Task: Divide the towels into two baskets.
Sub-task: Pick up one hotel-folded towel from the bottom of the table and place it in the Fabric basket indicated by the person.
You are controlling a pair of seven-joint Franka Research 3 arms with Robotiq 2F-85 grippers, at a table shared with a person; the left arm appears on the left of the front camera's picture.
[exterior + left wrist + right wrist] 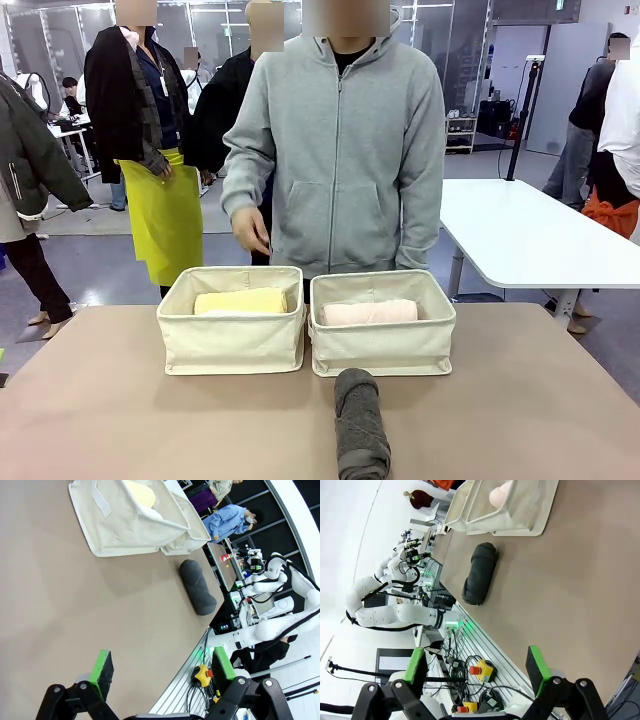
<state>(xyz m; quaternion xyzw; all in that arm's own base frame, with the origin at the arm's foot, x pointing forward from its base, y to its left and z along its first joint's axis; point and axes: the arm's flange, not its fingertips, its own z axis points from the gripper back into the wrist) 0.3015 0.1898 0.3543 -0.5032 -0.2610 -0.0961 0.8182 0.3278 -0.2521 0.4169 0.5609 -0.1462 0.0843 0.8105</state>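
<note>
Two cream canvas baskets stand side by side at the table's far side. The left basket (231, 345) (120, 535) holds a pale yellow towel (240, 301) (140, 492). In the right basket (383, 345) (520, 515) lies a pale pink towel (369, 313) (500, 494). A dark grey rolled towel (359, 422) (198, 586) (480, 573) rests on the table in front of the right basket, pointing toward me. My left gripper (162, 666) hangs open above the bare table, far from the towel. My right gripper (476, 666) is also open and holds nothing.
A person in a grey hoodie (340, 150) stands just behind the baskets, one hand (250, 228) hanging above the left basket. A white table (530, 235) stands at the back right. The brown tabletop (120, 410) has free room on both sides of the grey towel.
</note>
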